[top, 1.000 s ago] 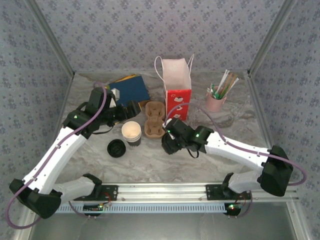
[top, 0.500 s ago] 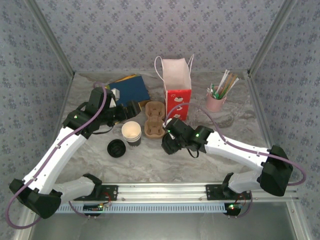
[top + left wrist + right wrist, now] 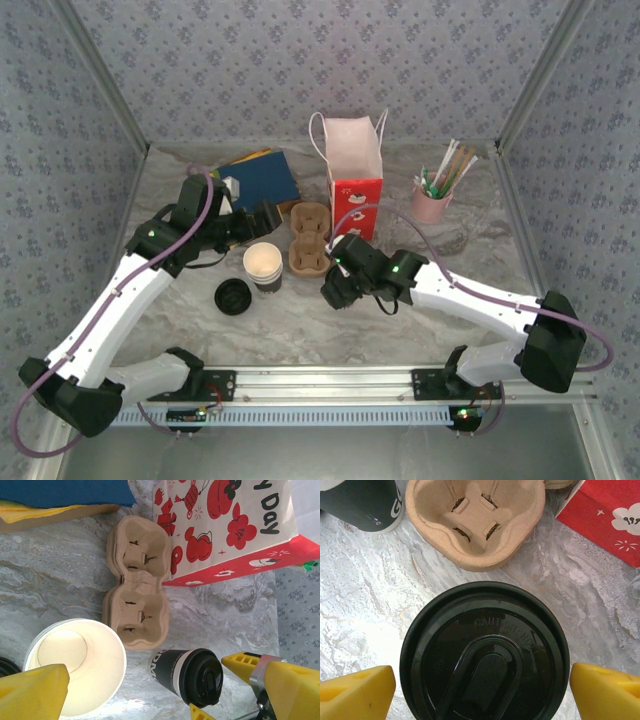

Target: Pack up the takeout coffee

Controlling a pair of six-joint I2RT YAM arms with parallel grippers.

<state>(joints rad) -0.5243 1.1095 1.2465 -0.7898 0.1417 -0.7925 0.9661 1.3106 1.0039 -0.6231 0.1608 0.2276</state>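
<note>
**Lidded cup at the carrier.** The takeout coffee (image 3: 190, 676) is shown standing on the marble-patterned tabletop (image 3: 360, 595). It is just in front of the nearer well of the two-cup pulp carrier (image 3: 136, 582) and beside a lidless paper cup (image 3: 75, 665). The right gripper (image 3: 480, 692) is set astride the lid with its yellow fingers spread wide. A sliver of table is seen between one finger and the rim, so no grip is indicated. The left gripper (image 3: 262, 222) is held fully spread and empty near the lidless cup.

The step in hand is judged to be the transfer of the coffee into the carrier. A firm closure, a lift and a centred descent into the well would be required.

The lid is glossy moulded black plastic with embossed lettering. The carrier is matt, fibrous pulp with cross-cut flaps. The red-and-white bag (image 3: 225, 525) is smooth printed paper.
</note>
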